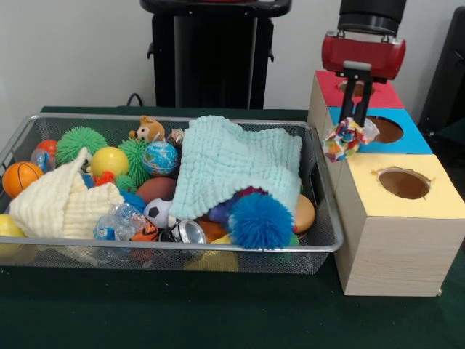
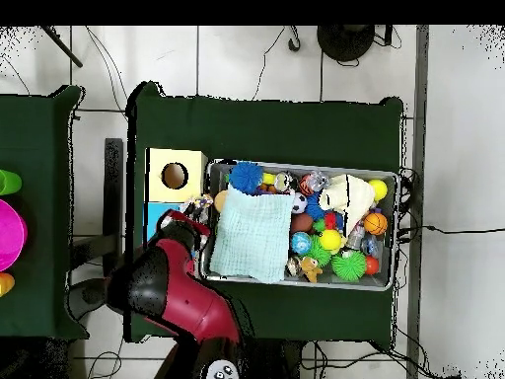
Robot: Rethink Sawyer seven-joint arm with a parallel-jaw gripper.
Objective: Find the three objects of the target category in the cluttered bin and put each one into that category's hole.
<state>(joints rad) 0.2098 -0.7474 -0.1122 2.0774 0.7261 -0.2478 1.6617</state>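
Observation:
My gripper (image 1: 354, 125) hangs from the red arm and is shut on a blotched cloth piece (image 1: 346, 139), white with red, blue and yellow. It holds the cloth in the air between the wire mesh bin (image 1: 43, 251) and the boxes, beside the blue-surround hole (image 1: 383, 129). The yellow-surround hole (image 1: 403, 183) lies nearer the camera and to the right of the cloth. In the overhead view the cloth (image 2: 198, 206) sits at the arm's tip, just below the yellow hole (image 2: 175, 176). No other blotched cloth shows in the bin.
The bin holds a mint-green waffle cloth (image 1: 236, 163), a cream waffle cloth (image 1: 62, 203), spiky balls, a globe ball, a can and a toy bear. The red-surround hole (image 1: 350, 88) is behind the gripper. A second table with bright items (image 2: 10, 232) stands apart.

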